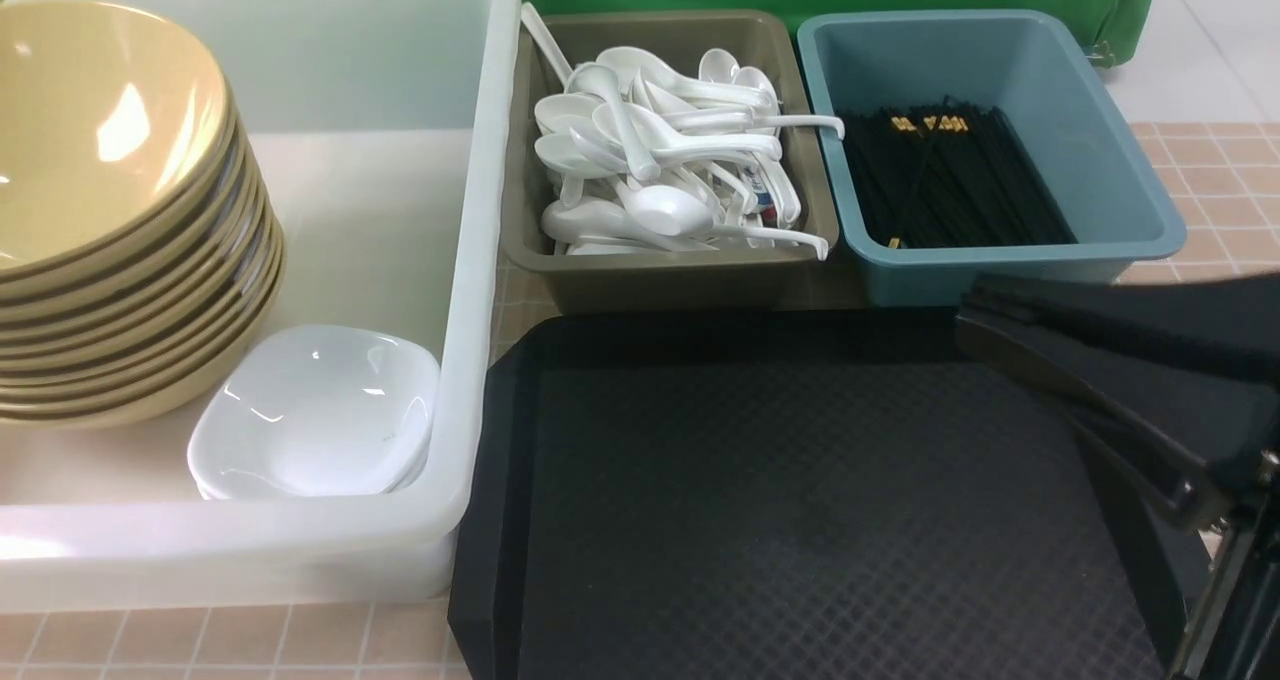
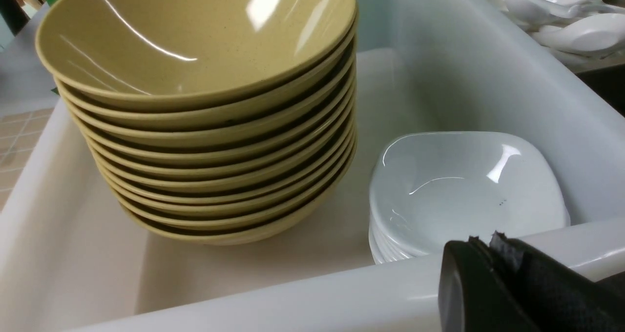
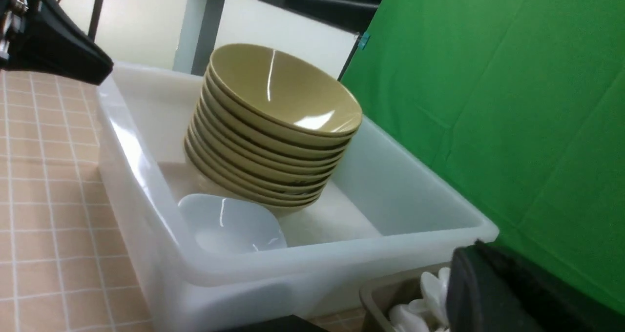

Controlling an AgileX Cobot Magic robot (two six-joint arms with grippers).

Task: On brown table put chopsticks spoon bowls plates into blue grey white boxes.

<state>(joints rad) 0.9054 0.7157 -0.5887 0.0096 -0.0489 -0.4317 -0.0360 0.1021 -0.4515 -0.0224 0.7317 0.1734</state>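
Tiled brown table (image 1: 1215, 175): chopsticks (image 1: 950, 185) in blue box beyond closed, empty right gripper (image 1: 975, 310).

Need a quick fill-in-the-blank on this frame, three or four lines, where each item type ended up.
1. The stacked mustard-yellow glossy bowls sit in the large translucent ____ tub.
2. The glossy white soup spoons fill the ____ plastic tub.
3. The thin black chopsticks lie in the ____ plastic tub.
4. The flat black textured tray holds ____.

Missing words: white; olive-grey; teal-blue; nothing
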